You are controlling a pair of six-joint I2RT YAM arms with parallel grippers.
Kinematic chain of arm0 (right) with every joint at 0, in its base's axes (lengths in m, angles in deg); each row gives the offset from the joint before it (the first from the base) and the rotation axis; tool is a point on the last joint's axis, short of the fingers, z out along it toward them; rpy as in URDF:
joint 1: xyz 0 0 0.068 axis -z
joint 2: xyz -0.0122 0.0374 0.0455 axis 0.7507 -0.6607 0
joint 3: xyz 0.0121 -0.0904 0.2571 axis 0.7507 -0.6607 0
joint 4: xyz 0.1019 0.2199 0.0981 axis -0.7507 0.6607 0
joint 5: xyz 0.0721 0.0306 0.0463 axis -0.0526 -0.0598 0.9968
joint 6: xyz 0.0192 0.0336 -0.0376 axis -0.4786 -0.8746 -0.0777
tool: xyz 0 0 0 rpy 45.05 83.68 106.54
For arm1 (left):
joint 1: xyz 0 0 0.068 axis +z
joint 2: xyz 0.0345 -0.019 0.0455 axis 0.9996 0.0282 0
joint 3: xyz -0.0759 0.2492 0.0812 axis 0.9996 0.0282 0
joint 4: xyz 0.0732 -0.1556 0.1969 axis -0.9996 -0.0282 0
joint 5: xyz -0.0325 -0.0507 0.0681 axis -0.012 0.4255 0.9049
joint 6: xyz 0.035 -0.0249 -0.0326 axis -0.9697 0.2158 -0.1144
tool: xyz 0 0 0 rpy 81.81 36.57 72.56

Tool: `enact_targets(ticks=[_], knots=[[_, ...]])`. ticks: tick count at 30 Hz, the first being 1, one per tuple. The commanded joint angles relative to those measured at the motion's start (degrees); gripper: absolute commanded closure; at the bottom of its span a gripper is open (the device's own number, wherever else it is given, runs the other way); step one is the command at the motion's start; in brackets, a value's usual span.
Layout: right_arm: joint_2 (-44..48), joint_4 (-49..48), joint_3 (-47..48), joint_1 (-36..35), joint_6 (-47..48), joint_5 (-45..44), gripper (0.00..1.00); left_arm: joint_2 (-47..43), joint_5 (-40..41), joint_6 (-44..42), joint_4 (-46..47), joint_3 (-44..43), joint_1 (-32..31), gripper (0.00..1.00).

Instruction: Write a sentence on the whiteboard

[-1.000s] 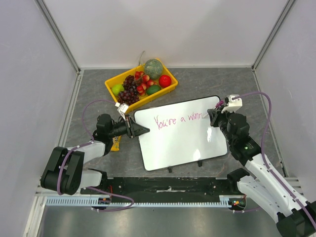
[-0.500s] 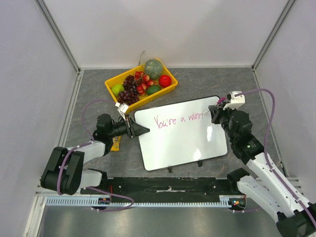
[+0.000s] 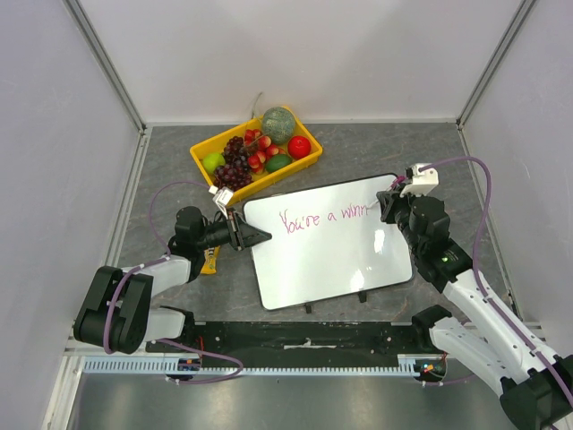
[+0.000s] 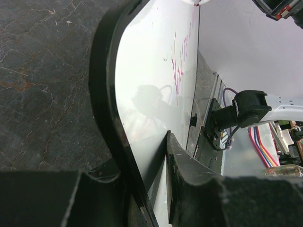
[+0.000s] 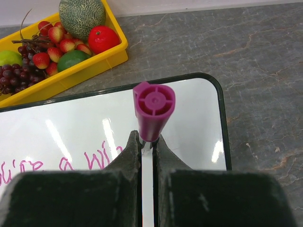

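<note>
The whiteboard (image 3: 327, 260) is propped at a slant in the middle of the table, with "You're a winn" in magenta along its far edge. My left gripper (image 3: 257, 236) is shut on the board's left edge; the left wrist view shows the black rim and white face (image 4: 151, 85) pinched between its fingers (image 4: 189, 175). My right gripper (image 3: 387, 208) is over the board's far right corner, shut on a magenta marker (image 5: 154, 106). The marker points down toward the white surface (image 5: 189, 123), and its tip is hidden behind its body.
A yellow tray (image 3: 286, 175) of fruit stands just beyond the board's far left corner, also in the right wrist view (image 5: 85, 71). Two black clips (image 3: 307, 307) stick out from the board's near edge. A small yellow object (image 3: 209, 260) lies under the left arm. Grey walls enclose the table.
The right wrist has shifted slightly at the board's far right corner with the marker in it. The left gripper and the board have not moved.
</note>
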Motion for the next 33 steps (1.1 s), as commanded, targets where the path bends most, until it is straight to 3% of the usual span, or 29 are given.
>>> enact_targets(ticks=[1,13,33], knots=[[-0.01,-2.59,-0.48,0.28,-0.12,-2.7,1.0,1.13,2.3,-10.83,-3.49,0.68,-1.6,0.98],[-0.54,-1.71,-0.22,0.28,0.67,-6.74,1.0,1.31,2.21,-10.83,-3.49,0.6,-1.6,0.98],[-2.82,-4.7,1.98,0.37,-1.61,-3.67,1.0,1.04,2.3,-10.83,-3.49,0.6,-1.6,0.98]])
